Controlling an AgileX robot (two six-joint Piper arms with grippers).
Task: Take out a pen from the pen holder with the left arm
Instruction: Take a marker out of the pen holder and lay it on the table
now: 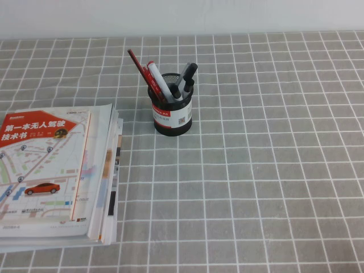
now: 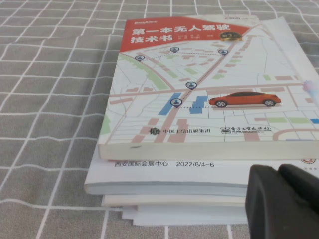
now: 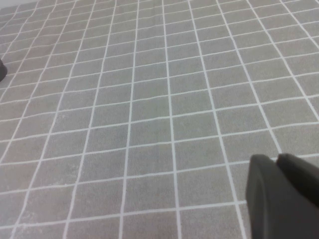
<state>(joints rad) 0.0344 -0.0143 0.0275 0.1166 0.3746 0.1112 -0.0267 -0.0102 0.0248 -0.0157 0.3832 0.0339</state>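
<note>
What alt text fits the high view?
A black pen holder full of pens stands on grey checked cloth, books stacked to its left. The left gripper, near the books, and right gripper, over the cloth, are out of frame.

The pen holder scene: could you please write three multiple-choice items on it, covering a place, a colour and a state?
1. Where is the pen holder relative to the book stack?
A. On top of it
B. On the tablecloth to its right
C. To its left

2. What colour is the holder's mesh?
A. Black
B. White
C. Yellow

3. What state is the left gripper in?
A. Shut and empty
B. Gripping a pen
C. Open around the holder

Key: B, it stands on cloth right of the books; A, the mesh is black; A, near the books its fingers meet on nothing, all pens in the holder. The right gripper, also shut, hangs over bare cloth.
</note>
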